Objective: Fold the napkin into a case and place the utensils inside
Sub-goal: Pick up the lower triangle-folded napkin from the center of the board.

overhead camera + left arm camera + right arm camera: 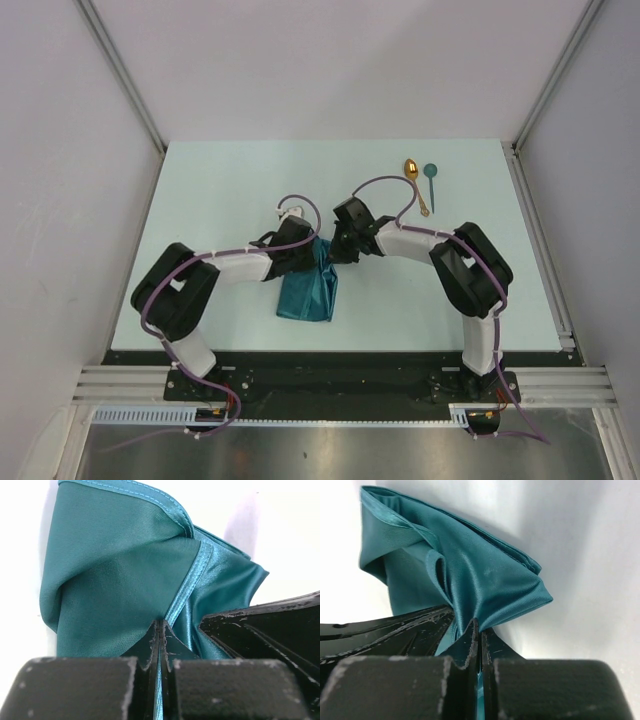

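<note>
The teal napkin (308, 287) lies folded and bunched at mid table, its far end lifted between the two grippers. My left gripper (312, 252) is shut on the napkin's shiny hem (176, 602). My right gripper (333, 254) is shut on a folded corner of the napkin (485, 587), right beside the left one. The gold spoon (415, 184) and the teal spoon (431, 181) lie side by side at the far right of the table, apart from the cloth and both grippers.
The pale table (220, 190) is bounded by grey walls on the left, right and back. A metal rail (540, 240) runs along the right edge. The arm bases stand on the black strip (340, 372) at the near edge.
</note>
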You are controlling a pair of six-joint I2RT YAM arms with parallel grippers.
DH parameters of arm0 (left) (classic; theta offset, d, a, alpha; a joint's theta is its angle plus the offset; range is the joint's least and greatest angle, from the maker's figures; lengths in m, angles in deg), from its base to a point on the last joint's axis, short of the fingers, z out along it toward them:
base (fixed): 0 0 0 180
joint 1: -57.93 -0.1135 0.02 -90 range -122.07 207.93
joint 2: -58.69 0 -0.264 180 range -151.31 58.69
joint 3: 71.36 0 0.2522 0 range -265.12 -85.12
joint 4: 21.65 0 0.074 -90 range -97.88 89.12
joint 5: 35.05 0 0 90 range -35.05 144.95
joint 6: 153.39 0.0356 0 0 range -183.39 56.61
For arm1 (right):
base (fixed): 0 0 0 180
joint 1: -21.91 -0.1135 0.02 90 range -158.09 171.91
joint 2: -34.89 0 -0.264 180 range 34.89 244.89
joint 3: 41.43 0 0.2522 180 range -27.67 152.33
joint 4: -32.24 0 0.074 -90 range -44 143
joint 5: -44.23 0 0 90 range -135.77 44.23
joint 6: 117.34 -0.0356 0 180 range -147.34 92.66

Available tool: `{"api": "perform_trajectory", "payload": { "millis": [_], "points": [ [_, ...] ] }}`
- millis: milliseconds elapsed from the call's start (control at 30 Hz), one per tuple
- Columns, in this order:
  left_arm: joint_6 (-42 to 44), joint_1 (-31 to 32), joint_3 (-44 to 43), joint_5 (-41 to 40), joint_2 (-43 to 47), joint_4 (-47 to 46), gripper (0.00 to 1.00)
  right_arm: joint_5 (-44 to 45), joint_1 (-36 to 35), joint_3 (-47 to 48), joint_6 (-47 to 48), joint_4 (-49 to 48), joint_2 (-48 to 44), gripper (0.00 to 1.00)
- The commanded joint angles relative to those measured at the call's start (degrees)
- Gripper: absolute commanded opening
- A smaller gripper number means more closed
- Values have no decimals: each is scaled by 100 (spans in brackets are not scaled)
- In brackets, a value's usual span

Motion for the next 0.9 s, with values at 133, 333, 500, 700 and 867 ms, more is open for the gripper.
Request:
{"api": "perform_trajectory", "payload": {
  "millis": [133, 333, 500, 700, 867],
  "points": [
    [-18, -138, -69, 279, 634, 604, 4, 334, 17, 340, 162, 593, -284, 0],
    [131, -384, 10, 156, 1118, 982, 7, 483, 52, 446, 540, 601, -328, 0],
    [140, -507, 177, -28, 882, 905, 5, 563, 26, 753, 716, 803, -258, 0],
    [140, -463, 370, 15, 512, 378, 3, 572, -44, 1175, 734, 1076, -56, 0],
    [70, -454, 441, 121, 415, 192, 3, 554, -193, 1631, 673, 1287, 242, 0]
  ]
}}
